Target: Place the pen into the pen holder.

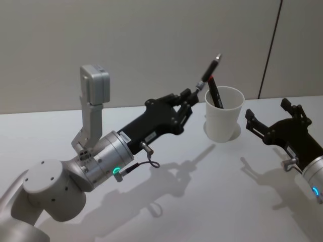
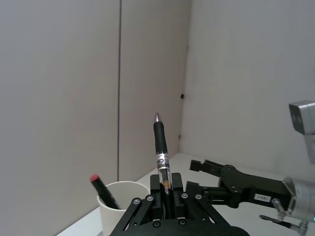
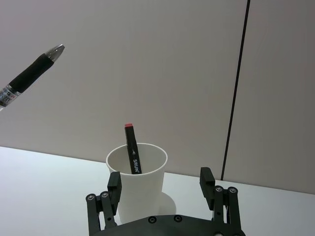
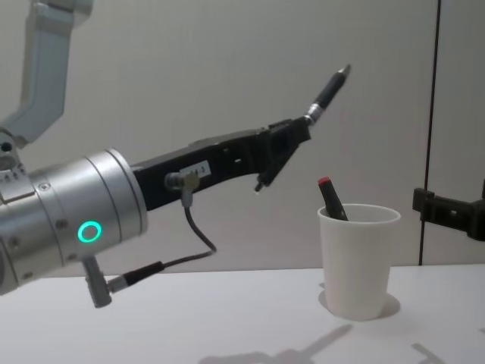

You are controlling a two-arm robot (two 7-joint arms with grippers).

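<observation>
My left gripper (image 1: 191,97) is shut on the pen (image 1: 209,71), a clear barrel with a black grip, tilted up with its tip highest. The pen hangs in the air just left of and above the pen holder (image 1: 223,121), a white paper cup standing upright on the table. A dark marker with a red cap (image 1: 214,91) leans inside the cup. From the chest, the pen (image 4: 328,92) is well above the cup's rim (image 4: 358,215). My right gripper (image 1: 268,111) stands open to the right of the cup, apart from it; the cup (image 3: 138,184) is in front of its spread fingers.
The white table (image 1: 192,191) stretches bare in front of the cup. A plain wall with a dark vertical seam (image 1: 267,55) stands close behind it. A cable (image 1: 144,164) loops under my left wrist.
</observation>
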